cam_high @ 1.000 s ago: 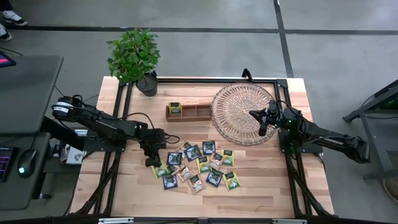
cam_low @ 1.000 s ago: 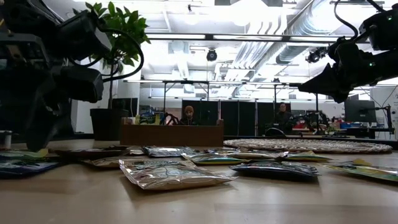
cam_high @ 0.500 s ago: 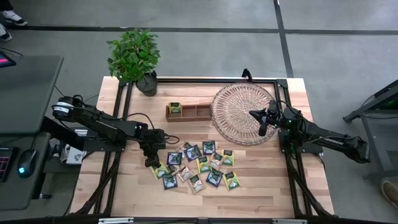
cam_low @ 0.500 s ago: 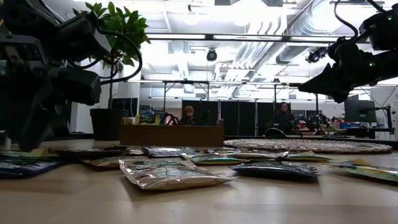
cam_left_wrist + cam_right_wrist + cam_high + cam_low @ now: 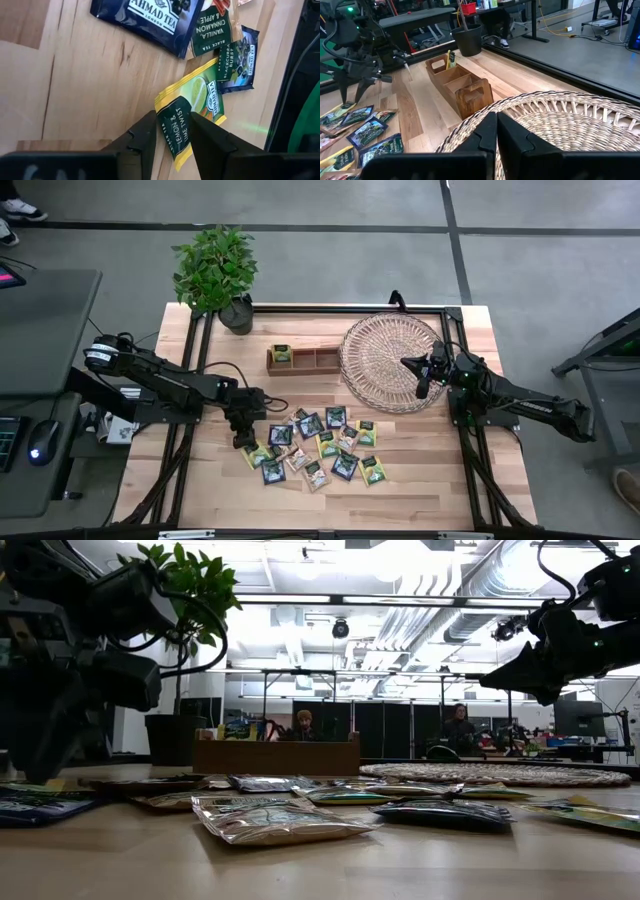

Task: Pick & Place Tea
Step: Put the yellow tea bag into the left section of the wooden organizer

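Observation:
The tea sachets (image 5: 315, 445), yellow-green, navy and beige, lie flat in a loose pile on the table's middle. My left gripper (image 5: 243, 442) points down at the pile's left edge. It is open, and its fingers stand on either side of a yellow-green lemon-lime sachet (image 5: 186, 116) that lies flat on the wood. My right gripper (image 5: 421, 386) is shut and hovers over the round wicker tray (image 5: 385, 340), with nothing in it. In the right wrist view its fingers (image 5: 487, 137) sit above the tray's rim (image 5: 560, 107).
A narrow wooden three-compartment box (image 5: 303, 358) stands left of the tray, with one yellow-green sachet (image 5: 282, 354) in its left compartment. A potted plant (image 5: 218, 275) occupies the far left corner. Bare wood lies along the table's near edge. People sit in the room beyond the table.

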